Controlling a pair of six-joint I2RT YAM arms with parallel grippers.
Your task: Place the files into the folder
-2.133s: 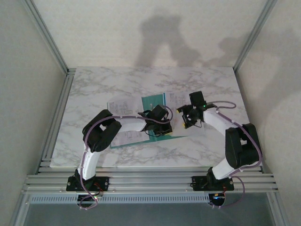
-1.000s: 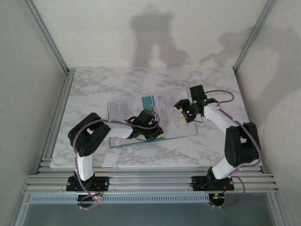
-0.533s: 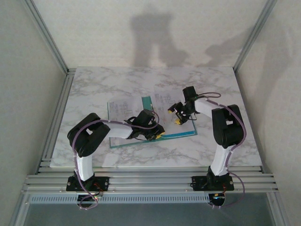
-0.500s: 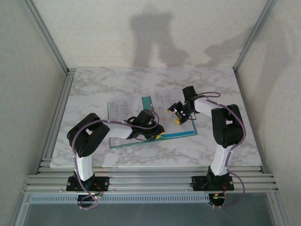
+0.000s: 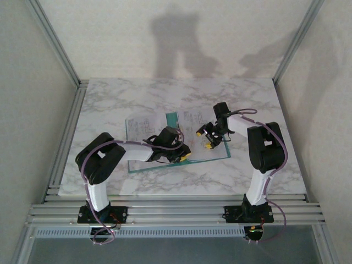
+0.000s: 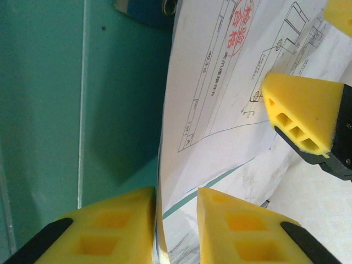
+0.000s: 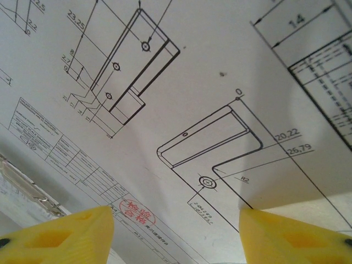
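Observation:
The teal folder [image 5: 174,119] lies open on the marble table, and its inner face [image 6: 55,110] fills the left of the left wrist view. One of the files [image 5: 140,127] rests on its left half. Another [image 5: 192,118] covers its right half, printed with line drawings and a red stamp [image 7: 192,82]. My left gripper [image 5: 184,155] sits low at the folder's near edge. Its jaws [image 6: 176,228] are slightly apart, with a sheet's edge [image 6: 220,99] standing between them. My right gripper [image 5: 205,138] hovers open just over the right sheet, fingers wide [image 7: 176,231]. One right fingertip [image 6: 305,121] shows opposite the left.
The white marble table [image 5: 121,99] has free surface behind and beside the folder. Aluminium posts [image 5: 55,41] stand at the back corners, and a rail [image 5: 176,212] carrying both arm bases runs along the near edge. A thin metal strip [image 7: 30,190] lies under the sheet's corner.
My left jaws have parted slightly from shut. The right gripper has moved left and lower, over the right sheet, and that sheet has slid left across the folder.

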